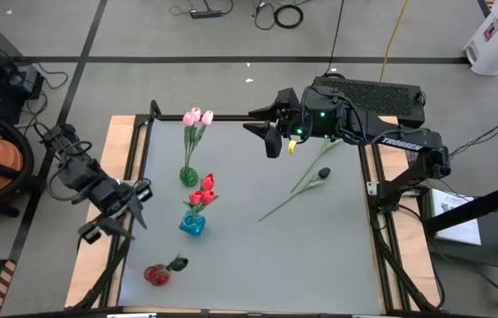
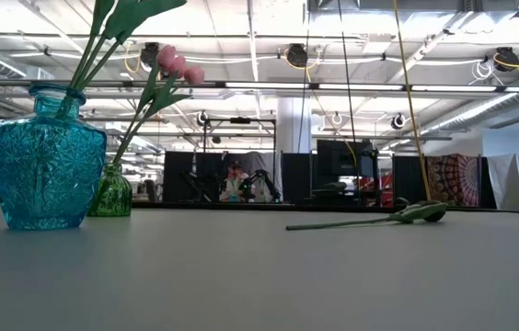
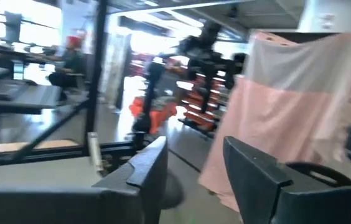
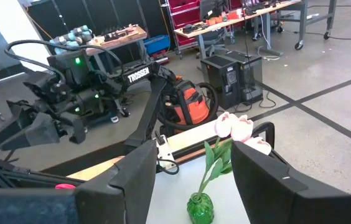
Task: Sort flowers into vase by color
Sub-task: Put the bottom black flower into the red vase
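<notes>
Here, you are seeing two dark arms over a grey table, and neither is carrying anything. Your left gripper is hanging at the table's left edge, its two fingers parted with nothing between them. In its own wrist view the fingers are framing only the room beyond.

Your right gripper is hovering above the far side of the table, right of centre, fingers half open and empty, pointing left toward the vases.

Moving outward from the right gripper, a black tulip is lying flat on the table, right of centre, its long stem trailing toward the near side. It is one of two flowers waiting loose.

On the left half, three vases are standing in a line. The green vase, farthest, is holding pink tulips. The blue vase, in the middle, is holding red tulips. The red vase, nearest, is showing a dark flower at its mouth, though you cannot tell how many stems it is holding.

The risks, as a judgement: the thin stem is lying flush on the table, so fingers closing on it may slip or scrape the surface. The red vase is sitting nearer the left arm, so carrying the tulip across may brush the standing tulips or tip a vase.

The word TROSSEN is printed in white on the right arm, and it is also readable on the left arm in the right wrist view.
</notes>
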Action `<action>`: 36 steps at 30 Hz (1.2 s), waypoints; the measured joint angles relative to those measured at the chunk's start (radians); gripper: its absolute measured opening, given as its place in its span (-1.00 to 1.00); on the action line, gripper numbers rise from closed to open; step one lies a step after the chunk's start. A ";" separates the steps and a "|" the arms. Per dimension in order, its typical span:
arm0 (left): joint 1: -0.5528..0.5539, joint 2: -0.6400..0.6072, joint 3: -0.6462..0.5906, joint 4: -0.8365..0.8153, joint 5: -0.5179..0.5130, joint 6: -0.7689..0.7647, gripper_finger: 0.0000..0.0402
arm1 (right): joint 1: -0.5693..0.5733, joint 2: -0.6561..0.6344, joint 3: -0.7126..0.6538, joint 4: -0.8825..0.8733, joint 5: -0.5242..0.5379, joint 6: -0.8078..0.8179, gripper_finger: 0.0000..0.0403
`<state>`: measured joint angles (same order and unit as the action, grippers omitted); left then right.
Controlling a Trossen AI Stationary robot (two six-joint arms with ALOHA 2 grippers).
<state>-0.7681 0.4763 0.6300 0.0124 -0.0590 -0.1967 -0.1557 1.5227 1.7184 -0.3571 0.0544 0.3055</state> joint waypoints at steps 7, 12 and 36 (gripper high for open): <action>0.000 -0.002 0.000 -0.009 -0.210 0.058 -0.53 | 0.000 0.000 0.000 0.000 0.000 0.000 -0.01; 0.000 -0.024 0.000 -0.009 -0.350 0.076 -0.76 | 0.000 0.000 0.000 0.000 0.000 0.000 -0.01; 0.001 -0.053 0.000 0.017 -0.807 0.315 -0.92 | 0.000 0.000 0.000 0.000 0.000 0.000 -0.01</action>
<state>-0.7670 0.4229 0.6296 0.0290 -0.8658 0.1180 -0.1555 1.5227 1.7184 -0.3569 0.0544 0.3054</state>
